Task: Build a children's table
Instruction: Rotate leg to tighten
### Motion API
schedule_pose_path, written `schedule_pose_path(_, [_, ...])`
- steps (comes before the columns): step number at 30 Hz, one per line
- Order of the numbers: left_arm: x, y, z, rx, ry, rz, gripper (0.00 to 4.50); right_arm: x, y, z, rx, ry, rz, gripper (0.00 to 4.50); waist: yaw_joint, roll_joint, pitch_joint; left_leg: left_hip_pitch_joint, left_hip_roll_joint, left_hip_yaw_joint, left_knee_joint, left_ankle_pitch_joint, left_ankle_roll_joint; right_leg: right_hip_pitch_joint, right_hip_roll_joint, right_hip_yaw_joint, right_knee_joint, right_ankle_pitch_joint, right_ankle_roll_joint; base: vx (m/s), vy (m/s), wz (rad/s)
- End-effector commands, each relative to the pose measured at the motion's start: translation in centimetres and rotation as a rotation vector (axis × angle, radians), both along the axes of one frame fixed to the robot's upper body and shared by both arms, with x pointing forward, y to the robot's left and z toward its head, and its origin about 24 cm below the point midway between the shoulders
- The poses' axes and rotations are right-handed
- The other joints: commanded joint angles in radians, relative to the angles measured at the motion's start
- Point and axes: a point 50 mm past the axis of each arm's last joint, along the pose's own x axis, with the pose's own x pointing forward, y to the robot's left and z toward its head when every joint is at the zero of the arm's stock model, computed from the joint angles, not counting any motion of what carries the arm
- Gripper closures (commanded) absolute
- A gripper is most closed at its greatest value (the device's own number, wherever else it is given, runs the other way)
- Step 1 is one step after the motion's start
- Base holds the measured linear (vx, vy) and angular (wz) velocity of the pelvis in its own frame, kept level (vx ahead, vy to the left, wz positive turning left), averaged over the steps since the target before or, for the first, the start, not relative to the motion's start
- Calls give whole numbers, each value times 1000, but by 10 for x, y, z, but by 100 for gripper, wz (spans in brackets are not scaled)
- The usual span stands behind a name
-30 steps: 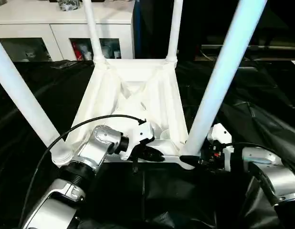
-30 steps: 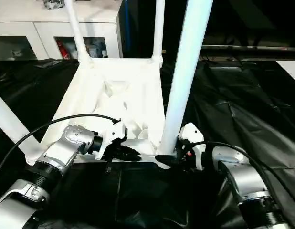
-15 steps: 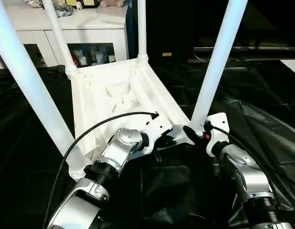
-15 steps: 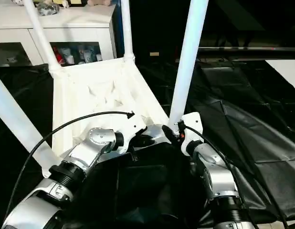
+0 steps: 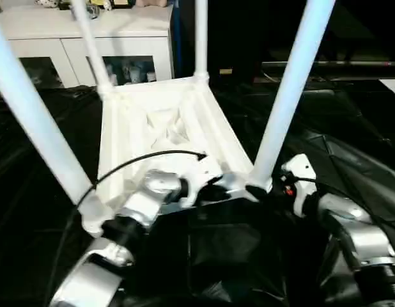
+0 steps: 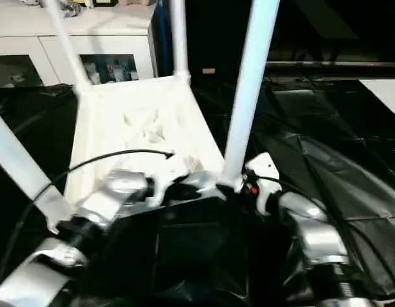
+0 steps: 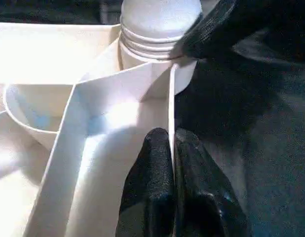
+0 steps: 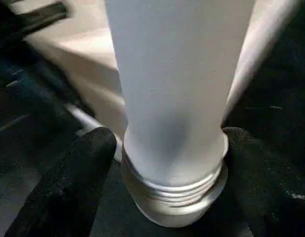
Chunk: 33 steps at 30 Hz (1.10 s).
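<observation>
The children's table (image 5: pixel 153 121) lies upside down on black cloth, ribbed underside up, with its legs standing upright. My left gripper (image 7: pixel 172 143) is shut on the thin rim wall (image 7: pixel 171 98) of the top, close to the near right corner. There the near right leg (image 5: pixel 284 109) stands in its socket, with its threaded base (image 8: pixel 174 197) showing. My right gripper (image 8: pixel 170 143) is open, one black finger (image 8: pixel 83 168) on each side of that base, very close to it. The near left leg (image 5: pixel 38 121) rises at the left.
Two far legs (image 5: pixel 92 48) (image 5: pixel 201 38) stand at the back corners. A white cabinet (image 5: pixel 133 29) with glass doors runs behind the table. Wrinkled black cloth (image 5: pixel 351 128) covers the floor all around. A black cable (image 5: pixel 140 160) arcs over my left forearm.
The head view has swung and shifted. Both grippers stay at the near right corner. The right gripper's fingers stand a little wider about the leg's base.
</observation>
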Motion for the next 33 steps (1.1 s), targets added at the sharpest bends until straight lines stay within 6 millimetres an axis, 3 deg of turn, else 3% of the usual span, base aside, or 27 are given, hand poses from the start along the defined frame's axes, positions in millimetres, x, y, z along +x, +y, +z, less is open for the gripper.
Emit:
schedule_pose_path(1, [-11, -7, 1, -88, 50, -108, 450, -5, 14, 6, 13, -5, 149, 85, 4, -25, -42, 5, 90, -43, -79, -219, 106, 31, -72, 41, -69, -247, -255, 0, 0, 0])
schedule_pose_path(4, [-12, -3, 3, -106, 75, -135, 450, -10, 11, 4, -12, 23, 193, 85, 10, -23, -42, 12, 90, -38, -76, -204, 104, 27, -71, 43, -67, -223, -269, 0, 0, 0])
schedule_pose_path(10, [-13, 2, 2, -98, 92, -156, 450, -15, 12, 1, 6, 55, 239, 98, 25, -23, -42, 10, 90, -37, -75, -195, 100, 31, -74, 43, -65, -231, -266, 0, 0, 0])
schedule_pose_path(13, [-14, 2, 2, -98, 94, -158, 450, -17, 13, -2, 0, 64, 252, 98, 26, -23, -43, 10, 91, -38, -76, -188, 95, 31, -73, 42, -64, -226, -263, 0, 0, 0])
schedule_pose_path(15, [-14, 2, 2, -97, 94, -158, 450, -17, 13, -3, -3, 66, 255, 132, 26, -24, -43, 10, 89, -37, -75, -184, 97, 31, -73, 42, -63, -220, -263, 0, 0, 0])
schedule_pose_path(24, [-15, 2, 1, -96, 94, -158, 450, -13, 10, -9, -18, 77, 249, 173, 26, -25, -44, 10, 89, -37, -73, -179, 102, 31, -73, 41, -63, -225, -265, 0, 0, 0])
schedule_pose_path(29, [-10, -1, -2, -55, 55, -101, 450, -5, 7, -20, -54, 62, 91, 177, 22, -26, -40, 9, 88, -38, -77, -204, 90, 28, -73, 41, -68, -270, -256, 0, 0, 0])
schedule_pose_path(32, [-4, -11, -4, -45, 11, -12, 450, 2, 10, -34, -31, 70, -131, 178, 9, -28, -36, 12, 86, -42, -81, -263, 53, 23, -73, 42, -80, -375, -228, 0, 0, 0])
schedule_pose_path(33, [-4, -11, -4, -45, 11, -12, 450, 2, 10, -34, -31, 70, -131, 178, 6, -28, -34, 13, 85, -42, -82, -279, 45, 18, -72, 42, -84, -397, -223, 0, 0, 0])
